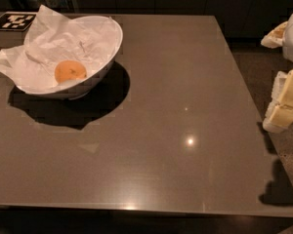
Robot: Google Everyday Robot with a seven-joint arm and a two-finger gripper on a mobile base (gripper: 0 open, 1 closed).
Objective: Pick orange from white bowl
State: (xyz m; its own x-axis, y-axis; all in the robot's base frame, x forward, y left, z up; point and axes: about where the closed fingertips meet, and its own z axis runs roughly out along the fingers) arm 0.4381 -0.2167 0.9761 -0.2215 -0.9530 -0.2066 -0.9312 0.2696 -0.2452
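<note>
Jaws sit far right of the orange (pixel 70 71).

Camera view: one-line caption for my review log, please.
The orange lies in the paper-lined white bowl, far left on the table; the gripper hangs beyond its right edge.

The right edge cuts off the end effector (pixel 284 103) beside the tabletop (pixel 185 82); paper (pixel 49 43) hides the bottom of the orange (pixel 70 71).

Dim, table (pixel 185 57) glare; gripper (pixel 284 105) at right edge seemingly casts a shadow.
</note>
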